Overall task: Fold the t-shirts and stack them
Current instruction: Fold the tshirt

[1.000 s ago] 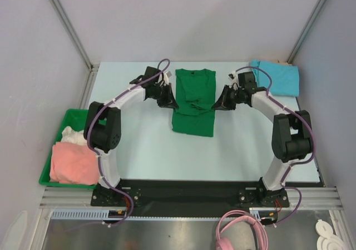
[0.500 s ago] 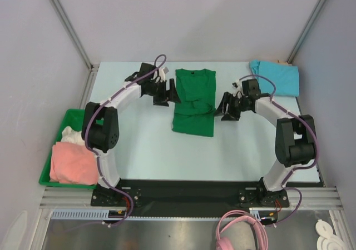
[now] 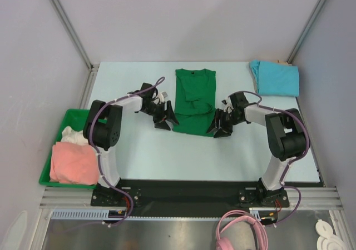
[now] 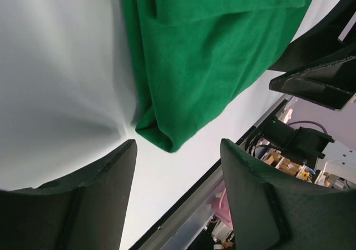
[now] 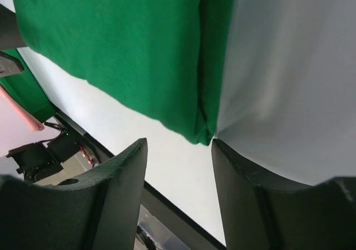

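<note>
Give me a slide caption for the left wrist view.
Open left pincer lined up on a hem corner of the dark green cloth t-shirt lying on the pale table.

My wrist views crop the dark green t-shirt. The salmon-pink t-shirt hides most of the white t-shirt from me.
</note>
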You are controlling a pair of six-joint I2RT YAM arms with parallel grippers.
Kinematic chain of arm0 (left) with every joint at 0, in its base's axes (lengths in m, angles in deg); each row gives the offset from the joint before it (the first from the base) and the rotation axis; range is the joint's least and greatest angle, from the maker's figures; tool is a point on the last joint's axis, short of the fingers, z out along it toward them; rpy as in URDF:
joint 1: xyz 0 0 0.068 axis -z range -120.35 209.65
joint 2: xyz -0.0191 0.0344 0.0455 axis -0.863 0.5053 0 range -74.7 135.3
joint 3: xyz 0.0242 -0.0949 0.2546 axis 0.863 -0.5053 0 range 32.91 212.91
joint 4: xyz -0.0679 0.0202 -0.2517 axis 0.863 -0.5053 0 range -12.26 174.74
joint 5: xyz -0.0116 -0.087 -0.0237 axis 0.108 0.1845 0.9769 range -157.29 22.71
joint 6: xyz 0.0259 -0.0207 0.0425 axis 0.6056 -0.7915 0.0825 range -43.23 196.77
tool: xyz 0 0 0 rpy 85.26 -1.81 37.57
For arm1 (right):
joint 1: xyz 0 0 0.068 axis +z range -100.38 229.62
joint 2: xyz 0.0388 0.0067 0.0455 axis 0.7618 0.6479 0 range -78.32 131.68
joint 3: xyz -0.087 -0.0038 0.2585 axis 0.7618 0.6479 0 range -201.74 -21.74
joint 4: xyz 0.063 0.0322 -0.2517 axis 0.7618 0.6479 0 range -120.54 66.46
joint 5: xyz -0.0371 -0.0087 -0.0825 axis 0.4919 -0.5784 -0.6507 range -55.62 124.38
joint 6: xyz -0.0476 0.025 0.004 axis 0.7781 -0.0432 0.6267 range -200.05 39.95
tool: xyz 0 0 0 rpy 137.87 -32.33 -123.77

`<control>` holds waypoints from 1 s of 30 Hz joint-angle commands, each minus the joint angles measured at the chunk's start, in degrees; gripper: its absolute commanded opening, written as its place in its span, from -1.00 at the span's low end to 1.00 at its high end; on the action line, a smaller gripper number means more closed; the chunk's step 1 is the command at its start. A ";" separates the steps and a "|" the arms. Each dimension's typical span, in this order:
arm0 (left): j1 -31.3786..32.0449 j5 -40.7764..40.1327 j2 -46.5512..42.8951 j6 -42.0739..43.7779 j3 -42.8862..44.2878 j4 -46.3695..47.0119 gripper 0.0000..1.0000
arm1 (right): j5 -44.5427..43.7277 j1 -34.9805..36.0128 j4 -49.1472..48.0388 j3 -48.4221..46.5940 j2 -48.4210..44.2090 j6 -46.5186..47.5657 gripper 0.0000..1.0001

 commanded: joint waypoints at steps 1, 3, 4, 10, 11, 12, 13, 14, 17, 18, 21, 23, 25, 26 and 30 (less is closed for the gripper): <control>0.36 3.75 1.62 -2.80 -0.26 3.76 0.33 | -0.54 -0.18 -1.30 -2.01 1.37 -0.95 0.10; 0.89 3.92 2.50 -3.42 -0.17 3.94 0.29 | -0.89 -0.26 -1.21 -1.83 1.90 -1.22 0.10; 0.98 4.27 2.76 -3.42 -0.17 4.11 0.24 | -1.15 -0.35 -1.04 -1.74 2.16 -1.22 0.10; 1.51 4.37 3.64 -3.51 -1.84 4.20 0.08 | -1.68 -0.53 -1.74 -1.48 3.92 -1.92 0.08; 1.51 4.19 3.73 -3.51 -1.93 4.38 0.07 | -1.60 -0.44 -2.09 -1.48 4.09 -2.10 0.07; 1.51 4.19 3.82 -3.51 -1.93 4.55 0.04 | -1.51 -0.44 -2.78 -1.48 4.62 -2.45 0.05; 1.51 4.01 3.91 -3.51 -1.85 4.73 0.01 | -1.42 -0.44 -2.97 -1.48 4.71 -2.45 0.03; 1.51 3.92 4.08 -3.77 -1.76 4.99 -0.01 | -1.33 -0.35 -3.23 -1.65 4.97 -2.45 -0.06; 1.51 3.66 4.70 -3.86 -1.14 5.26 -0.16 | -0.10 -0.26 -3.93 -1.83 5.76 -2.45 -0.37; 1.51 3.66 4.79 -3.86 -0.88 5.35 -0.23 | -0.02 -0.26 -3.93 -1.83 5.85 -2.36 -0.45; 1.51 3.49 4.70 -3.77 -0.79 5.87 -0.53 | 0.34 -0.35 -3.67 -1.66 5.50 -2.01 -0.70; 1.51 3.31 4.35 -3.95 -0.96 6.22 -0.85 | 0.25 -0.88 -3.50 -1.31 4.36 -1.58 -0.78; 1.51 3.39 3.82 -4.04 -1.32 6.57 -0.99 | 0.42 -1.75 -3.23 -0.69 2.44 -1.40 -0.84; 1.51 3.83 2.78 -3.69 -1.40 6.66 -0.99 | 0.42 -2.19 -2.97 -0.51 1.64 -1.05 -0.87; 1.59 4.19 -1.52 -1.67 -0.01 4.30 -0.99 | 2.35 -3.25 -0.69 -0.07 -3.63 0.44 -1.00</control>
